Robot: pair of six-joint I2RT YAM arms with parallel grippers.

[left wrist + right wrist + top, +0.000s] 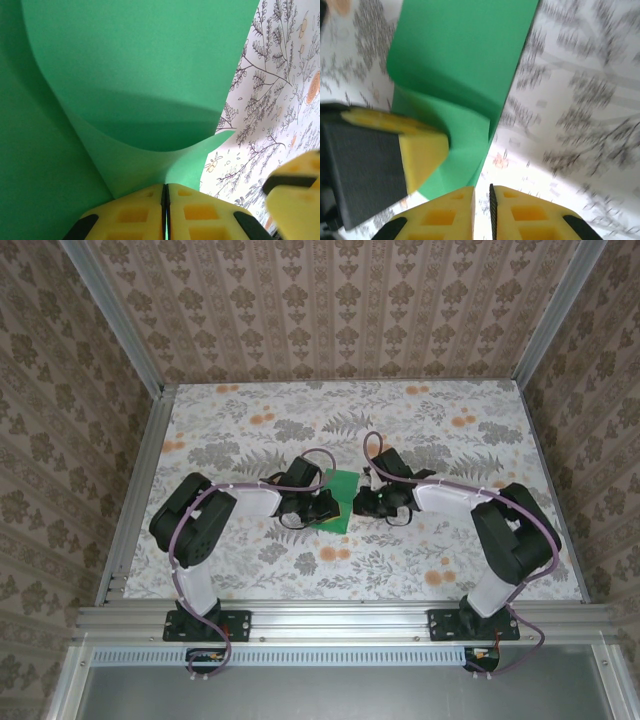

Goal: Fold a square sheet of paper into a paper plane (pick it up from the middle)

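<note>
Two pairs: left fingers [125, 217] pinch the square sheet of paper [140, 75] (right fingers [530, 217] unclear).

Seen from the top camera, the green sheet [342, 488] is a small patch at mid-frame. Its left margin is partly hidden under the left gripper [323, 506] and its right margin shows beside the right gripper [361, 502], and their jaws are too small to read there. In the left wrist view the sheet runs off the top and left edges, and its lower tip vanishes into the seam between the fingers, whose bases the bottom edge cuts off. A blurred yellow finger of the right gripper is cropped at lower right. In the right wrist view the tablecloth [580, 100] is smeared and the sheet is cut at the top. Whether its corner sits inside the narrow slit between the fingers cannot be told.
</note>
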